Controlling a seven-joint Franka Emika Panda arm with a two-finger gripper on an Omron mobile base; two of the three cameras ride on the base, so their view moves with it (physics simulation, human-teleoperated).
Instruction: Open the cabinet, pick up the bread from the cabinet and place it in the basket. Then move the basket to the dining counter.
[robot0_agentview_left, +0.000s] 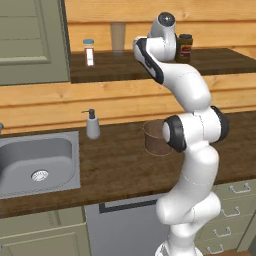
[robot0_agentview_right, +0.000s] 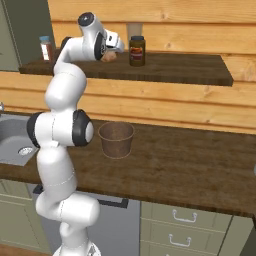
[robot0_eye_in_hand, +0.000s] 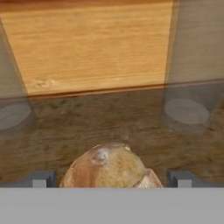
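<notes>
The cabinet (robot0_agentview_right: 175, 69) stands open, its dark shelf bare to view. The bread (robot0_eye_in_hand: 109, 168), a tan-brown roll, lies on that shelf and also shows as the bread (robot0_agentview_right: 109, 57) under the hand. My gripper (robot0_eye_in_hand: 112, 179) is open, one fingertip on each side of the roll and neither touching it; in the right base view the gripper (robot0_agentview_right: 113, 53) reaches into the cabinet. The basket (robot0_agentview_left: 156, 137), brown, stands upright on the wooden counter below, seen again as the basket (robot0_agentview_right: 116, 140). The dining counter is out of view.
A dark jar with a red label (robot0_agentview_right: 137, 51) stands just right of the bread. A spice bottle (robot0_agentview_left: 89, 52) and a tall cup (robot0_agentview_left: 118, 37) also stand on the shelf. A sink (robot0_agentview_left: 35, 165) and a soap bottle (robot0_agentview_left: 92, 125) are to the left. Drawers (robot0_agentview_right: 185, 220) sit below.
</notes>
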